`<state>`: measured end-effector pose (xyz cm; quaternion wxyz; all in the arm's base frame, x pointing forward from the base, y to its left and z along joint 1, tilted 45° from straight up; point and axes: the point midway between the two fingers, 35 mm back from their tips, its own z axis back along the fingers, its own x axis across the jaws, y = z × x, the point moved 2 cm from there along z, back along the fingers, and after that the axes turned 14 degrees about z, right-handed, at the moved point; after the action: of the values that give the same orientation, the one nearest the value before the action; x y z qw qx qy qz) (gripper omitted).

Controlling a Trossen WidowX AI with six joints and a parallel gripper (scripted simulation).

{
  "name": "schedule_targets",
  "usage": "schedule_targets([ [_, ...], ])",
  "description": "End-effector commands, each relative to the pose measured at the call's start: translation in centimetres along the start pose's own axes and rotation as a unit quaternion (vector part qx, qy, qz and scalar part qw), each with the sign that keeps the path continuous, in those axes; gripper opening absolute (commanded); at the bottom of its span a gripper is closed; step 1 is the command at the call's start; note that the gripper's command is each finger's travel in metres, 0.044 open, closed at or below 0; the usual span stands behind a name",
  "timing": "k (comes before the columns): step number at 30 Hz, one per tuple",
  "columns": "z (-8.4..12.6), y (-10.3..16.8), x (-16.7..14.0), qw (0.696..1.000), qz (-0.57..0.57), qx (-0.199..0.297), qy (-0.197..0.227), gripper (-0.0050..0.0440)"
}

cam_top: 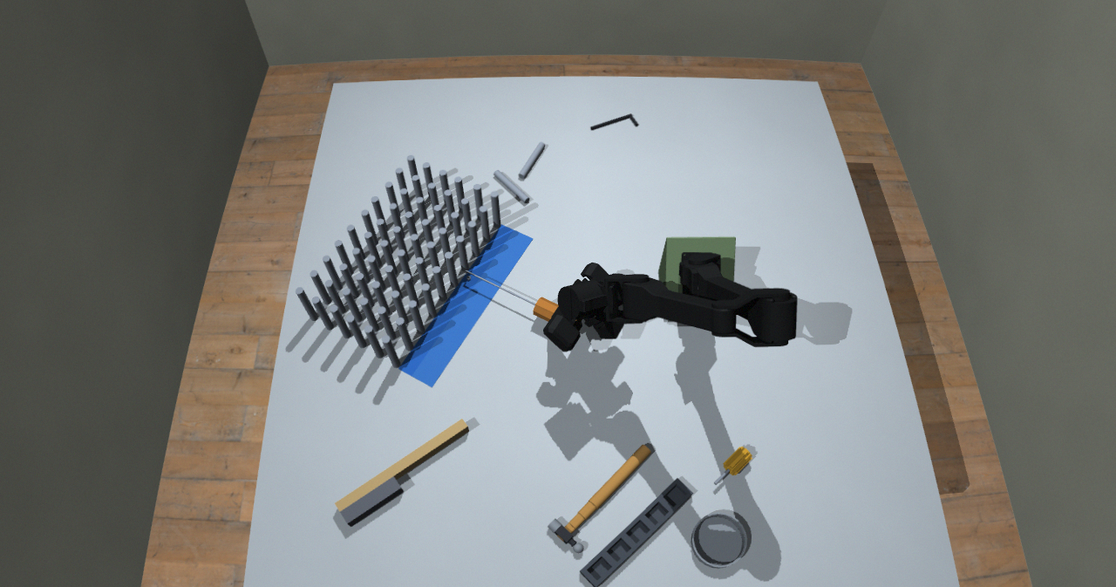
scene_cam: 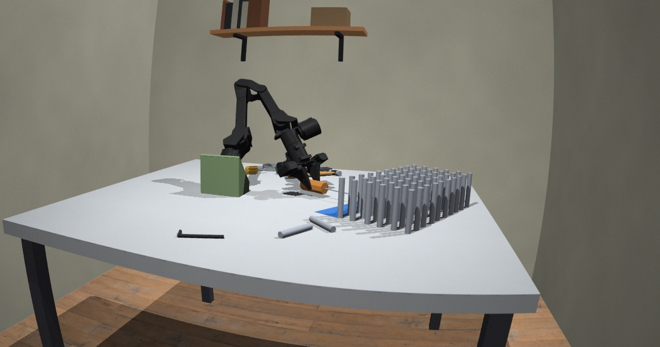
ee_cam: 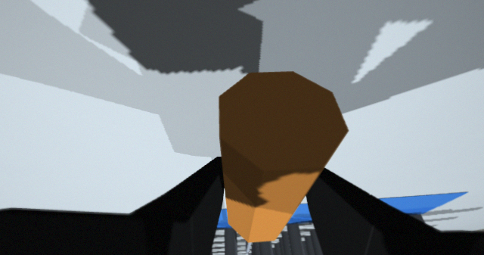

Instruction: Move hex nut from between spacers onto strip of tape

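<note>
My gripper is shut on the orange-brown handle of the hook pick. The handle also shows in the side view and fills the wrist view between my black fingers. The pick's thin shaft runs left across the blue tape strip. Its tip lies at the near edge of the block of standing grey spacers. The tip sits over the strip beside the first row. I cannot make out the hex nut among the spacers.
Two spacers lie flat behind the block. A green block stands by the arm's base. A black hex key lies at the back. A brush, hammer, slotted rack, screwdriver and round dish lie at the front.
</note>
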<state>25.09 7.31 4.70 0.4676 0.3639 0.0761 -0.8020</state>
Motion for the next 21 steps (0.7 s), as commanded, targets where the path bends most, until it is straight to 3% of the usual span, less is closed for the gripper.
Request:
schedule_targets([
  [1,0.8,1.1,-0.7,1.000,0.007,0.014,0.010,-0.0050],
  [21,3.3,-1.4,-0.8,1.000,0.001,0.010,0.004,-0.0050],
])
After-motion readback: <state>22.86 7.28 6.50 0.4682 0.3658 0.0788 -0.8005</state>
